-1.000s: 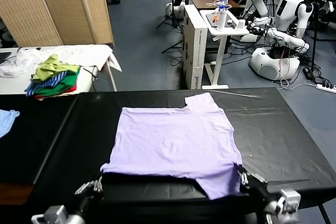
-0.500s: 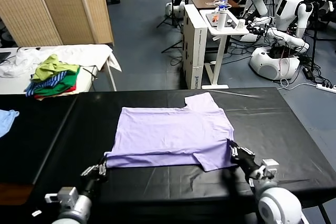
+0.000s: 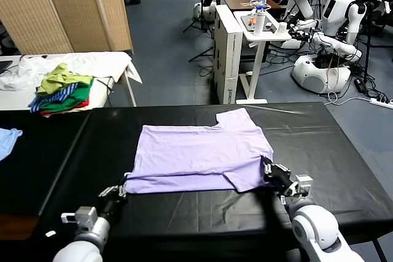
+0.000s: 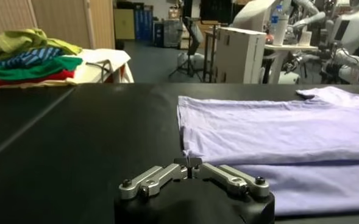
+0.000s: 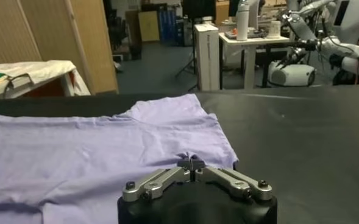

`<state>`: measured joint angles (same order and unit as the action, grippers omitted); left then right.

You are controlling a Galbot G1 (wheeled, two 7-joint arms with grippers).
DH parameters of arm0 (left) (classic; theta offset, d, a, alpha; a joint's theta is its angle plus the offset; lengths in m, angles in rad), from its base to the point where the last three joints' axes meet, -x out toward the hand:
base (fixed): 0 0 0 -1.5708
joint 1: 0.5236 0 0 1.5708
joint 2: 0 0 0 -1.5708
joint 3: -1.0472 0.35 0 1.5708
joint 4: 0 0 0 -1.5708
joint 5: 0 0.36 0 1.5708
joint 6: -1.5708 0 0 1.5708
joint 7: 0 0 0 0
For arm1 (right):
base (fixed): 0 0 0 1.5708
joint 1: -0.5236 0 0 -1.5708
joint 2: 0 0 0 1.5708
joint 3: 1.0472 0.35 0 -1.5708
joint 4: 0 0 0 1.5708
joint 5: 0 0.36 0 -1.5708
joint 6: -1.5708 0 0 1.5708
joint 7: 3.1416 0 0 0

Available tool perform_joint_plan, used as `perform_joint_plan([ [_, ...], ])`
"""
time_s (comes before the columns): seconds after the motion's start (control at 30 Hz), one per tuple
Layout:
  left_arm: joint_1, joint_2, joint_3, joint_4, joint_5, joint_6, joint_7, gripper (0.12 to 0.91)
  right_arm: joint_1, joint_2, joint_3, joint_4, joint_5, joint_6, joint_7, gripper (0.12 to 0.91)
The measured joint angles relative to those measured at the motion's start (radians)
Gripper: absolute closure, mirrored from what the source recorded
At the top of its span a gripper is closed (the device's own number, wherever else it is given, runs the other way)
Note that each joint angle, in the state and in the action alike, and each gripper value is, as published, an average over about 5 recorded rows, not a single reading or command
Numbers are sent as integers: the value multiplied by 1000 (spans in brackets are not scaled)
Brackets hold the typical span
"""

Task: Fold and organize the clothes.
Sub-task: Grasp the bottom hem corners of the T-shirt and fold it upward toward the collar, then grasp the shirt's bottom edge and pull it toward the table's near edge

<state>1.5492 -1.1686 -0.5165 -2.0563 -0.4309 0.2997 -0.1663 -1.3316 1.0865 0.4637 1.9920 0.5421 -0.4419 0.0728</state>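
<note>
The first fold looks nearly laid — the left gripper (image 3: 118, 192) and right gripper (image 3: 268, 172) each pinch, jaws seemingly closed, the near corners of the T-shirt (image 3: 199, 156) lying just ahead. Next: release, then back away cleanly.

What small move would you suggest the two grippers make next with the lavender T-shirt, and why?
Probably let go and back away. The T-shirt lies with its near edge folded onto itself on the black table; the left gripper and right gripper sit low at the folded corners, jaws nearly together, so the fold looks laid down.
</note>
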Motion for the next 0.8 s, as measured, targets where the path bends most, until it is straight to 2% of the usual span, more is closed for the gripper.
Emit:
perform_joint_plan([
  [0.17, 20, -14, -6, -23, 16, 1, 2, 517, -71, -19, 38, 63, -13, -24, -10, 259],
  [0.27, 42, -19, -16, -40, 25, 0, 2, 329, -127, -27, 65, 98, -28, -19, -20, 146],
  [0.37, 67, -24, -21, -52, 29, 0, 4, 182, -180, -29, 91, 115, -36, -4, -29, 122],
  [0.4, 75, -26, -21, -54, 29, 0, 5, 154, -196, -30, 99, 117, -37, 1, -31, 121],
  [0.57, 98, -35, -21, -56, 28, 0, 5, 124, -248, -29, 131, 118, -24, 20, -33, 151],
  [0.8, 116, -39, -23, -45, 26, -1, 5, 123, -262, -26, 148, 99, 4, 31, -30, 299],
])
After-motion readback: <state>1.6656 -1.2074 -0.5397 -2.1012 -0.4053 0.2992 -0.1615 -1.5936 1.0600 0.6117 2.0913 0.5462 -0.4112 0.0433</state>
